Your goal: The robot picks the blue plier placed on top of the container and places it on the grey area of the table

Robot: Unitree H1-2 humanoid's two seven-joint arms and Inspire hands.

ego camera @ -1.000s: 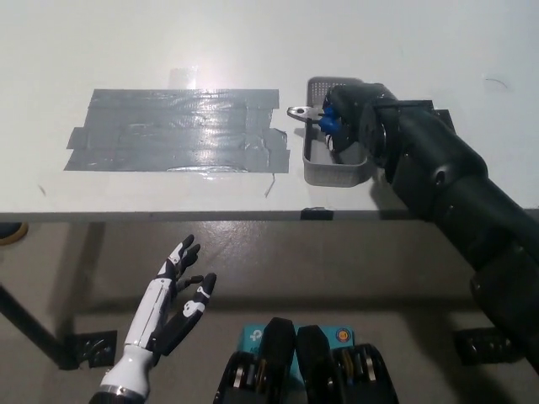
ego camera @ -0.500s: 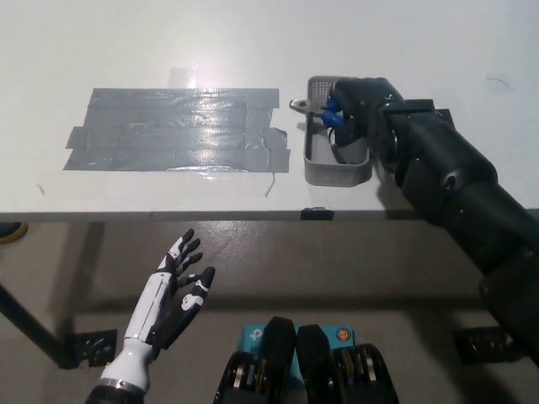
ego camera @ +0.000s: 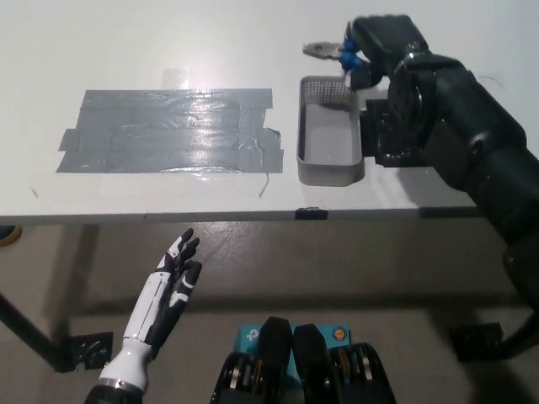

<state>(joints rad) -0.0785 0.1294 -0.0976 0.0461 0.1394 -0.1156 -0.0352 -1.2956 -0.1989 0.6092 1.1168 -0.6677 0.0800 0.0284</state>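
White table (ego camera: pixel 168 34) fills the upper frame, grey area (ego camera: pixel 168 130) taped at left centre. At upper right, the black right hand (ego camera: pixel 381 44) has its fingers clamped on the blue plier (ego camera: pixel 335 54), raised above the grey container (ego camera: pixel 330 143), which looks empty. The plier seems stiff, fairly heavy, best held by its handles. At lower left the white left hand (ego camera: pixel 164 299) rests, fingers apart.

Lighting bright, overhead. Table (ego camera: pixel 126 34) top near overexposed; glare patch on grey tape area (ego camera: pixel 168 130), centre right. Soft shadow beneath table edge, floor dimmer. Focus sharp throughout, slight softness on black right arm (ego camera: pixel 472 143).
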